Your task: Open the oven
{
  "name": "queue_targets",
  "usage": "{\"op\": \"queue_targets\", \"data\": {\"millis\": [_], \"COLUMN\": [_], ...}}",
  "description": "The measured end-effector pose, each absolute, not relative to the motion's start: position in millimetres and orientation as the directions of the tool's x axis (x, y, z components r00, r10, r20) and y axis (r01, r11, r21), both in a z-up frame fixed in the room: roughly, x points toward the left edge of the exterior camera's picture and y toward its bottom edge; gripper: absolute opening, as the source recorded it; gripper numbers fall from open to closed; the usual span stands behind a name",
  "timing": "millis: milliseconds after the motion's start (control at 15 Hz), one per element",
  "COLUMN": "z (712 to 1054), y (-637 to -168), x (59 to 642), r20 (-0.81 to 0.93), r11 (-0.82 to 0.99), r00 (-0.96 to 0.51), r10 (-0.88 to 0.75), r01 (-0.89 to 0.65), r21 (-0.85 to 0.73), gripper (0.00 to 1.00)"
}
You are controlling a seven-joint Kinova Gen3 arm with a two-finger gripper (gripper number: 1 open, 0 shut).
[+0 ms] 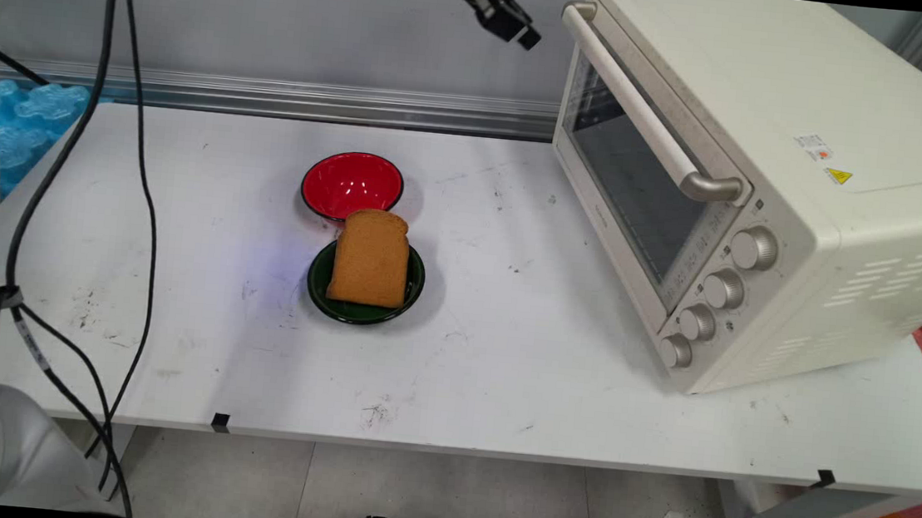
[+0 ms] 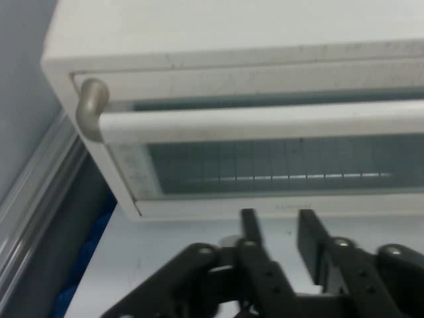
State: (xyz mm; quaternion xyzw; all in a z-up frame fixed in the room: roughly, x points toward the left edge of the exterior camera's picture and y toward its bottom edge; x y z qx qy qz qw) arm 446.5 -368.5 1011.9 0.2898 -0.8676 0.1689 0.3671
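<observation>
My gripper (image 1: 525, 34) hangs high at the top of the main view, just left of the upper corner of a cream toaster oven (image 1: 771, 153). The oven's door is closed, and its long handle (image 1: 649, 117) runs across the top of the door. In the hand view the gripper (image 2: 278, 222) faces the oven's door and handle (image 2: 265, 122). It touches neither of them. The fingers (image 2: 249, 222) stand a small gap apart with nothing between them.
A slice of brown bread (image 1: 369, 259) lies on a dark green plate (image 1: 321, 288) mid-table, far below the gripper. A red bowl (image 1: 351, 183) sits right behind the plate. Black cables (image 1: 140, 206) hang at the left. Blue packing (image 1: 18, 120) lies at the back left.
</observation>
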Motion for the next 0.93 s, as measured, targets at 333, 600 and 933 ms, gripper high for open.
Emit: {"op": "queue_targets", "data": {"millis": [333,600,933], "z": [1028.9,1033.7,1034.9], "y": [-379.7,-385.9,-395.8], "x": [433.2,426.7,415.6], "r20": [0.754,0.763,0.772], "r11": [0.780,0.784,0.789], "r00": [-0.547,-0.538,-0.529], "r10": [-0.364,-0.359,-0.352], "r01": [-0.621,-0.617,-0.611], "r21": [-0.074,-0.066,-0.059], "gripper": [0.00,0.00,0.00]}}
